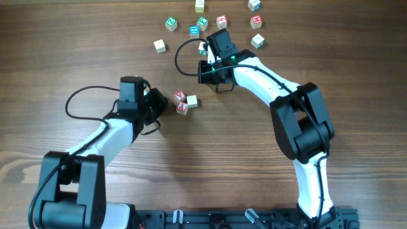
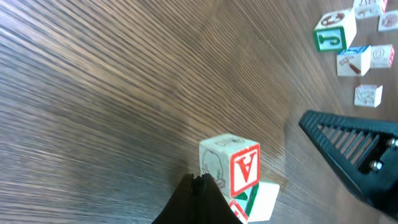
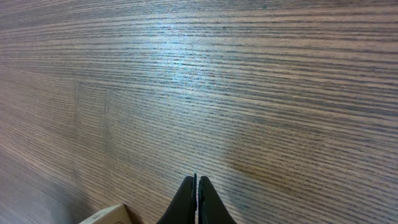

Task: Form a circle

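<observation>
Overhead, left gripper (image 1: 164,102): jaws shut, nothing held, tips pointing at the circle.
Overhead, circle (image 1: 184,102): tight group of three cubes, two red-printed and one pale, just ahead of the left tips; contact impossible to tell.
Overhead, right gripper (image 1: 208,47): closed and empty, well beyond the circle, among the loose cubes (image 1: 210,25), with a pale cube (image 1: 202,46) right beside the tips.
Left wrist, left gripper (image 2: 197,182): fingers pressed together, tips at the lower edge of the nearest cube.
Left wrist, circle (image 2: 236,168): directly ahead, slightly right of the tips; red letter A on the near cube, the others partly hidden behind it.
Left wrist, loose cubes (image 2: 354,37): far ahead and to the right.
Right wrist, right gripper (image 3: 196,186): closed, wood-grain table (image 3: 249,74) ahead.
Right wrist, pale cube (image 3: 107,216): corner only, left of the fingers at the bottom edge.
</observation>
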{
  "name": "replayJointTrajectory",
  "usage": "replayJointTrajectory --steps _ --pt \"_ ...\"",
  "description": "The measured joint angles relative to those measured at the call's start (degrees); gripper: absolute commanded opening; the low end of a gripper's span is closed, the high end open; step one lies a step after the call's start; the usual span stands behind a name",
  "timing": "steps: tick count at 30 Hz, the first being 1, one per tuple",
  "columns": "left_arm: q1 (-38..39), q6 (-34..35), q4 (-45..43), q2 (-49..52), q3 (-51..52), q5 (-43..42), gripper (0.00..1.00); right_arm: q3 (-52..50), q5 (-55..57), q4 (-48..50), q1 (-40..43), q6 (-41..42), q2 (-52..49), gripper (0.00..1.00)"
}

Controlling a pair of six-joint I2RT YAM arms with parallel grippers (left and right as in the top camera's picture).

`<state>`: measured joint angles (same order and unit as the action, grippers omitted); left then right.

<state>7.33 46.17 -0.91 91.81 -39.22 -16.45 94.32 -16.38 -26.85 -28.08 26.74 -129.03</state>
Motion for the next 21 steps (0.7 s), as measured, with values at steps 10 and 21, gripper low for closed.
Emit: replayJointTrajectory --steps 10,21 --pt "0.9 0.5 -3.3 2.2 0.0 0.0 0.04 0.0 0.0 -0.2 0.0 0.0 0.0 0.05" --pt "1.4 1.6 -4.3 3.9 0.0 0.0 0.04 0.0 0.4 -0.3 0.0 0.0 0.0 0.04"
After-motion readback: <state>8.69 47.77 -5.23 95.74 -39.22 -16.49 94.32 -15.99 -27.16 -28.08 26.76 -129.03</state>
